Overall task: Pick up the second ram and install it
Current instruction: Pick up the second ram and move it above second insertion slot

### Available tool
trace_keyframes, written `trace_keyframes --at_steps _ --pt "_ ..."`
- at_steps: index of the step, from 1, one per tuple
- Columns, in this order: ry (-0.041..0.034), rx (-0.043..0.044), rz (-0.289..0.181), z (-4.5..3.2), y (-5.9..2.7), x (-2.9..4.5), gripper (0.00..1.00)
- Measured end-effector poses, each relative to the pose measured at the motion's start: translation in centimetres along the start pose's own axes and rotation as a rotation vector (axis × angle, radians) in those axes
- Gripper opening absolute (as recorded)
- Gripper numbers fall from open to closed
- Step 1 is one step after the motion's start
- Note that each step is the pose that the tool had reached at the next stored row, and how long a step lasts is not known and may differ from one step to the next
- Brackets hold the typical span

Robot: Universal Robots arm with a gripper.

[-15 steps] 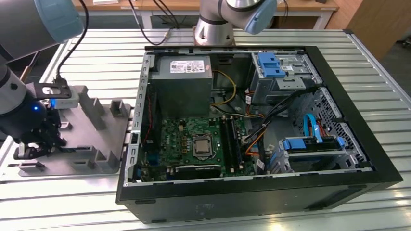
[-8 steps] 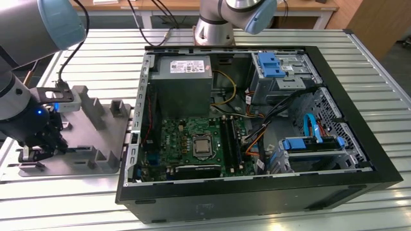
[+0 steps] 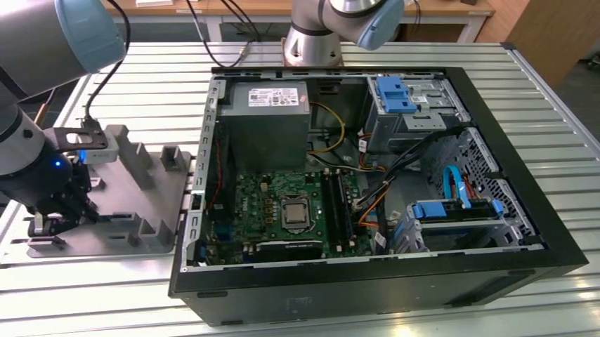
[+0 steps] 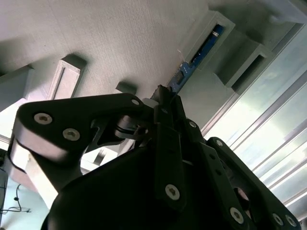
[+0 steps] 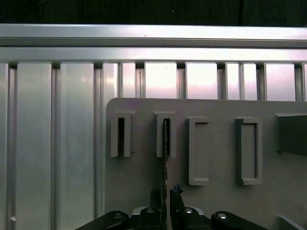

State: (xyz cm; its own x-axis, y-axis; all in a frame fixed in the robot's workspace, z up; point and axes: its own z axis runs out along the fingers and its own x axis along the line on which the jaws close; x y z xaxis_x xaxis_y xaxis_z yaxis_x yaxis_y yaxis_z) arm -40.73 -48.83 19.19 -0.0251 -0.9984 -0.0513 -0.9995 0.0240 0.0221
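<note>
Where the flat grey holder plate (image 3: 140,203) lies on the ribbed aluminium desk (image 3: 94,295), near the desk's edge at the exterior view's left, the black two-fingered gripper (image 3: 47,223) hangs low over the plate's outer end. The grey and pale-blue robot arm (image 3: 38,42) reaches down to it from above.

In the first wrist view, the second ram (image 5: 165,167), a thin, flat, dark memory stick, stands on edge in a narrow slotted grey block (image 5: 159,139) on the plate (image 5: 129,182). One end sits inside the slot. The other end runs out of the block and passes straight between the tips of the gripper (image 5: 165,201). Those tips are drawing close together with the stick's free end between them, closing on it from both flat sides.

The second wrist view agrees: the gripper (image 4: 165,96) narrows to a point right at the near end of the ram (image 4: 184,72), which shows a blue sheen here and leads away into its block. A twin slotted grey block (image 5: 115,136) stands just beside the occupied one, toward the desk's ribs (image 5: 76,143).

An open black computer case (image 3: 375,281) lies just beside the plate, at the exterior view's right. Its green motherboard (image 3: 272,203) faces up, well apart from the gripper and the ram.
</note>
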Motion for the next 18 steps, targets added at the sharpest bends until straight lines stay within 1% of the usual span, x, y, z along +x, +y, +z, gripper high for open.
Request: trace_keyframes --at_steps 1,3,4,18 --pt "0.0 -0.0001 0.0 0.0 0.0 0.0 0.16" --pt "0.0 -0.0001 0.0 0.01 0.0 0.0 0.16" --pt "0.0 0.0 0.0 0.01 0.0 0.0 0.14" --pt "0.0 -0.0001 0.0 0.07 0.0 0.01 0.14"
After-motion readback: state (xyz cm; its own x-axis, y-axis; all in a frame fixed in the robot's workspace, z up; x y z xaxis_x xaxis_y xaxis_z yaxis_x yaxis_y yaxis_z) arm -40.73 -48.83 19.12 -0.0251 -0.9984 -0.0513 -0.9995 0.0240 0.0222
